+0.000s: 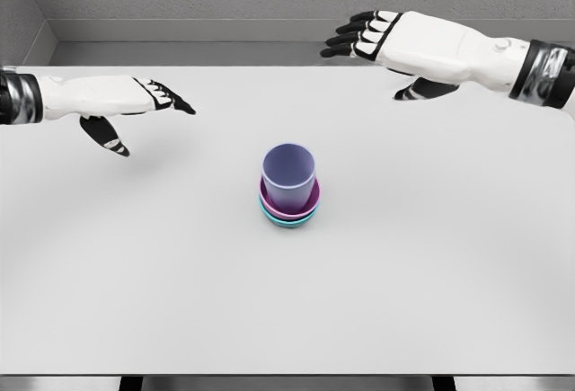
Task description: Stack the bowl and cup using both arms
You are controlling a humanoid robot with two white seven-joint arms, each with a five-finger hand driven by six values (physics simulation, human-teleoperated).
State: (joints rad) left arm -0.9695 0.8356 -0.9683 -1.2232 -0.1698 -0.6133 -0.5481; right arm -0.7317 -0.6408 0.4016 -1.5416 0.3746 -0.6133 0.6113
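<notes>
At the centre of the flat white table (108,283), a lilac plastic cup (289,179) stands upright inside a pink shallow bowl (310,206), which is itself nested in a teal shallow bowl (289,224); judged from this arrangement, the stack appears complete. Risk assessment: the cup is the tallest and narrowest member and sits on a small footprint, so any sweep of either arm back across the middle of the table at low height could strike its rim and tip it out of the bowls. A slight offset between the pink and teal bowls may also let the stack shift if nudged. Both hands are well apart from the stack. The left hand (121,103) hovers over the far left of the table, fingers extended and relaxed with the thumb hanging below, holding nothing. The right hand (386,45) hovers over the far right edge, fingers loosely extended, thumb below, likewise empty. The stack lies between the two hands and nearer the robot than either.
</notes>
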